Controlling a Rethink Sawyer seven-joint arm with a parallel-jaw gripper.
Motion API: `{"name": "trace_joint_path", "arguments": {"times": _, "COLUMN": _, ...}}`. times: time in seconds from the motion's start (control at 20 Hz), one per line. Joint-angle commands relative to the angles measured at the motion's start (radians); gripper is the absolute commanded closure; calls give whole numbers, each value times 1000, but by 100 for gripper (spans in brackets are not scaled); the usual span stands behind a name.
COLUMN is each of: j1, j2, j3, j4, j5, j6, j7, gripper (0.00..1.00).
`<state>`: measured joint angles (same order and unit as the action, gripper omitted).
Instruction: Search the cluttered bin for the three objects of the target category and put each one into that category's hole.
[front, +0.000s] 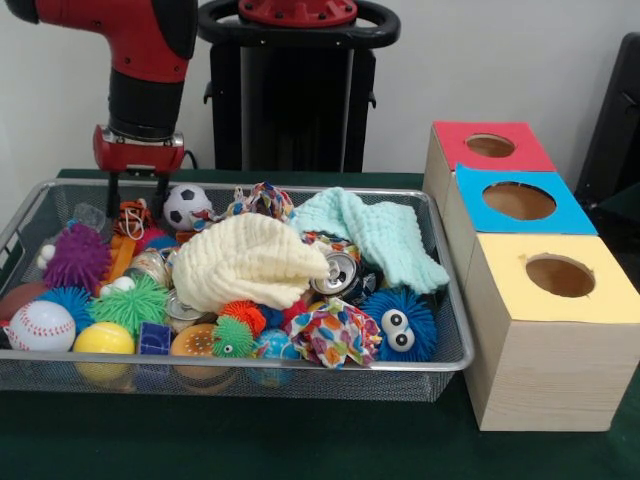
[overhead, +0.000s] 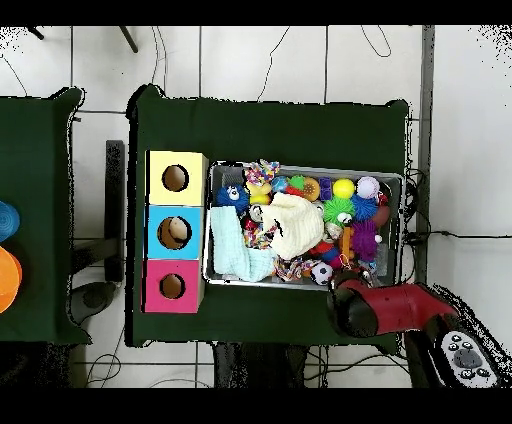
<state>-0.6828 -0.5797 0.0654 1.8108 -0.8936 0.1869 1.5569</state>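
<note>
Claw position: over the bin at its 11 o'clock corner in the front view, hanging from the red and black arm. Two dark fingers point down with a visible gap between them; an orange and black toy with white string sits in that gap, but the claw is apart and not gripping it, although the clutter behind the tips makes this reading less than certain.

Bin contents, left to right in the front view: a purple spiky ball, a baseball, a green spiky ball, a yellow ball, a small soccer ball, a cream cloth piled at the centre, a crushed can, a mint knitted cloth and a blue googly-eyed spiky ball. The bin is full and heaped.

The three boxes stand at 3 o'clock of the bin on the green surface. Each box has a hole in its top. The red-topped box is the farthest of the three, at 1 o'clock of the bin. The blue-topped box and the yellow-topped box follow toward the camera.

Task status: judged from this layout, no object is held and none is in transit to a hole. What lies inside the red-topped box cannot be seen. Searching, picking and depositing appear to remain, possibly for all three objects.
</note>
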Motion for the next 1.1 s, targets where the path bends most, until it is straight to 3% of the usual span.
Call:
{"name": "trace_joint_path", "arguments": {"times": 0.05, "j1": 22, "j2": 45, "j3": 64, "j4": 38, "j5": -6, "j6": 60, "j7": 17, "gripper": 0}}
{"name": "trace_joint_path", "arguments": {"times": 0.6, "j1": 53, "j2": 72, "j3": 27, "j4": -3, "j5": -17, "j6": 54, "j7": 39, "gripper": 0}}
{"name": "trace_joint_path", "arguments": {"times": 0.65, "j1": 60, "j2": 71, "j3": 21, "j4": -6, "j5": -28, "j6": 31, "j7": 43, "gripper": 100}}
{"name": "trace_joint_path", "arguments": {"times": 1.1, "j1": 99, "j2": 75, "j3": -26, "j4": -26, "j5": -58, "j6": -28, "j7": 72, "gripper": 100}}
